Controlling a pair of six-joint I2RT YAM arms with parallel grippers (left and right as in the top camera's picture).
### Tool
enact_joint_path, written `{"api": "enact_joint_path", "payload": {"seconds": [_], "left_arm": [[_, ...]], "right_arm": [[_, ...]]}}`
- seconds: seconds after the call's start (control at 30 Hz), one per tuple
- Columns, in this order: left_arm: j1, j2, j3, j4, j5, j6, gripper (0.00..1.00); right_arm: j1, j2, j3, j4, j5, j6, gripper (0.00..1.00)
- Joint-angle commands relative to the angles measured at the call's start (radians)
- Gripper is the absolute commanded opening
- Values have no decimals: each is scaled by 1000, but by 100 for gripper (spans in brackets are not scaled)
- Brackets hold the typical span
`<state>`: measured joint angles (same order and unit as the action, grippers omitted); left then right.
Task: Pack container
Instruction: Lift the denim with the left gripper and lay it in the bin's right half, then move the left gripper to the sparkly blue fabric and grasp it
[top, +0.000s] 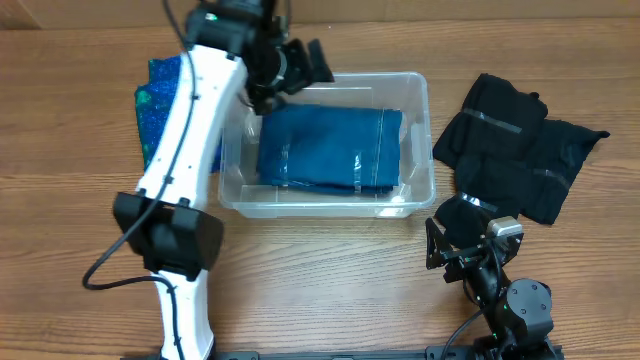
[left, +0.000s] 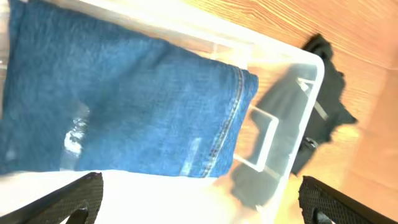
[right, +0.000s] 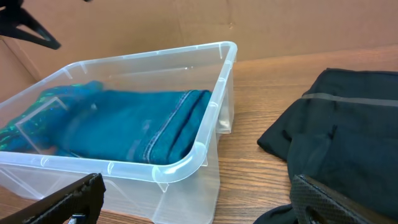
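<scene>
**Bin lying crosswise, jeans inside**

Closest to the base, the right gripper (top: 437, 250) sits low, fingers spread and holding nothing. Mid-table, the container (top: 320, 205) has its long axis running left-right. Folded jeans (top: 330, 145) are inside, and black clothes (top: 520, 150) lie just off its right end. Over its far-left corner the left gripper (top: 300, 70) hovers, fingers apart too.

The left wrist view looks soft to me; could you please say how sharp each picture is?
Left wrist: blurred throughout, the container blown out white along its near wall. Right wrist: container and black garment sharp, right fingertips soft. Overhead: crisp except for the blurred left arm and gripper, evenly lit.
</scene>
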<state>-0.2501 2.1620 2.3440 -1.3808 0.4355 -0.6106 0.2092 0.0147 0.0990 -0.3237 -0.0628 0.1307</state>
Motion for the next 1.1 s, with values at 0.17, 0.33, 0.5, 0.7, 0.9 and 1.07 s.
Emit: {"api": "enact_joint_path", "payload": {"seconds": [0.17,0.33,0.5,0.7,0.9,1.07], "left_arm": [[404,-56,28,-78,80,422,100],[569,-56,-37,-57,-168,465,100],[693,-56,-253,101,-142,489,100],[728,-56,-523,354,-21,529,100],[704,-55,-665,542,-18,528,100],[682,-39,-727,639,11,520,100]], "right_arm": [[-4,-11,-1,5,8,4,100],[-4,-11,-1,5,8,4,100],[-4,-11,-1,5,8,4,100],[-4,-11,-1,5,8,4,100],[-4,-11,-1,5,8,4,100],[-4,-11,-1,5,8,4,100]]}}
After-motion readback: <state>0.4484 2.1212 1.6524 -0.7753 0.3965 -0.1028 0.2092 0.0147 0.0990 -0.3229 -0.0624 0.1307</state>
